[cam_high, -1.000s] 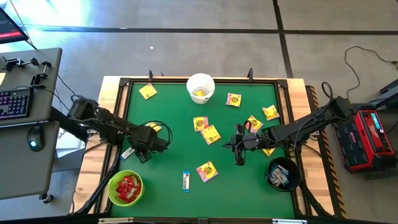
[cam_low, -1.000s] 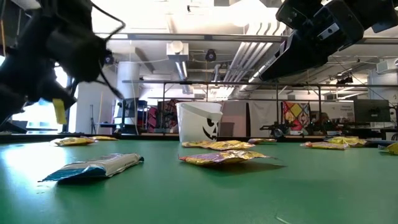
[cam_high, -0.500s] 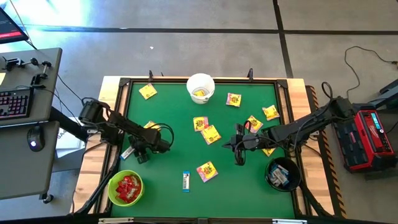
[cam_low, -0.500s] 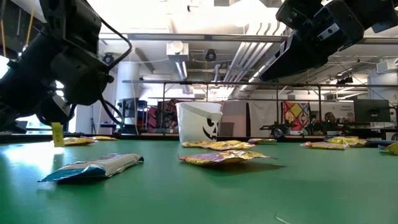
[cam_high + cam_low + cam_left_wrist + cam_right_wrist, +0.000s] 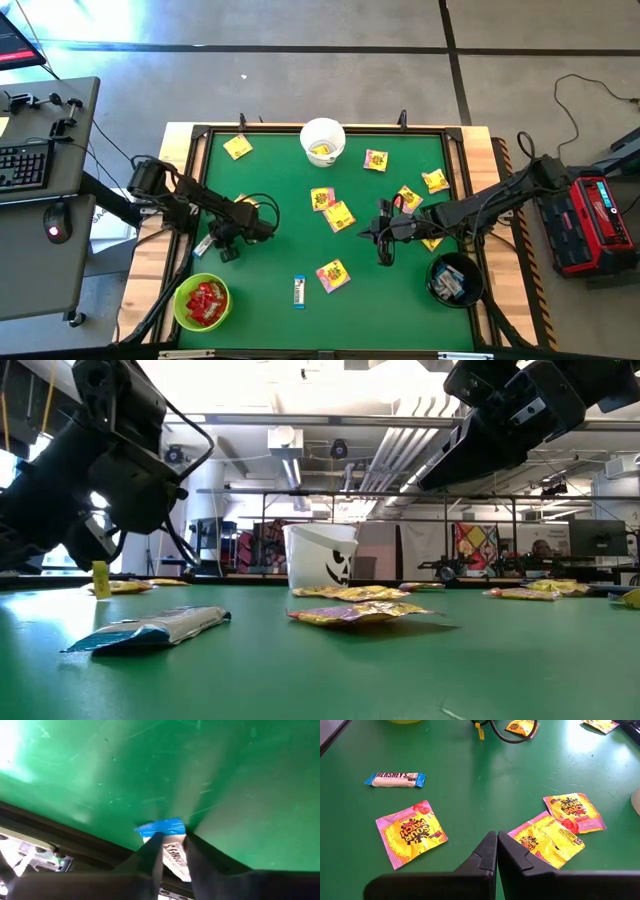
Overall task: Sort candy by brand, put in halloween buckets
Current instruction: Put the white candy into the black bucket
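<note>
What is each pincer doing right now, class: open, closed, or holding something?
Left pincer: closing on a narrow white-and-blue wrapped candy bar at the table's left edge.
Right pincer: closed, empty.

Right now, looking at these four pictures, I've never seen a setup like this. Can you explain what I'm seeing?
Two dark robot arms work at a green table. One picture looks straight down, one looks level across the tabletop, and two come from wrist cameras. Yellow packets and a loose bar lie there, with a white bucket, a green bucket holding red candy, and a black bucket. The left gripper pinches a white-and-blue bar at the table's left edge. The right gripper hovers shut, empty.
</note>
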Controlling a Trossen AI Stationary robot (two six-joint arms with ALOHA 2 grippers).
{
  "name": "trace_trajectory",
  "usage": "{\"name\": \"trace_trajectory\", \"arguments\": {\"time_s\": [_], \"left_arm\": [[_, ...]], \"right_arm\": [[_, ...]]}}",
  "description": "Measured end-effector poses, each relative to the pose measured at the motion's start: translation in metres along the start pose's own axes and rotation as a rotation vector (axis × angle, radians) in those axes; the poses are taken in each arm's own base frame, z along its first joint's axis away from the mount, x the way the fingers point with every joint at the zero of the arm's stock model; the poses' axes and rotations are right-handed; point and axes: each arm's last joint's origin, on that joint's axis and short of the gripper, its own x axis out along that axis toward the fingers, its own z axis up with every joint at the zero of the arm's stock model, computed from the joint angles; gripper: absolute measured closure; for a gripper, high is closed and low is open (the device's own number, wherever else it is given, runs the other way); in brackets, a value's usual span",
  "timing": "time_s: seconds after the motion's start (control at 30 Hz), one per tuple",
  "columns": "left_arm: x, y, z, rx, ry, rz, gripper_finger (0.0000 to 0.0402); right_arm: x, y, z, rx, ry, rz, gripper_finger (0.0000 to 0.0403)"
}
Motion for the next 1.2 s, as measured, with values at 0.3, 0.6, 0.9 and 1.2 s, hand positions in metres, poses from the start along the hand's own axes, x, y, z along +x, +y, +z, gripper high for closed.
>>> {"name": "trace_trajectory", "arguments": {"time_s": [0.3,0.6,0.9,1.2], "left_arm": [[-0.009,-0.002,0.003,0.045,-0.046,0.026,0.0396],[-0.045,-0.008,0.007,0.076,-0.186,-0.016,0.0401],[-0.105,-0.015,0.006,0.074,-0.488,-0.168,0.0401],[-0.142,-0.023,0.014,0.087,-0.77,-0.284,0.0401]], "right_arm": [[0.0,0.0,0.0,0.0,0.0,0.0,0.0402],[-0.001,0.004,-0.005,-0.03,0.043,0.018,0.0402],[-0.003,0.015,-0.011,0.033,0.075,0.037,0.0377],[0.034,0.022,-0.019,0.171,0.03,0.036,0.0239]]}}
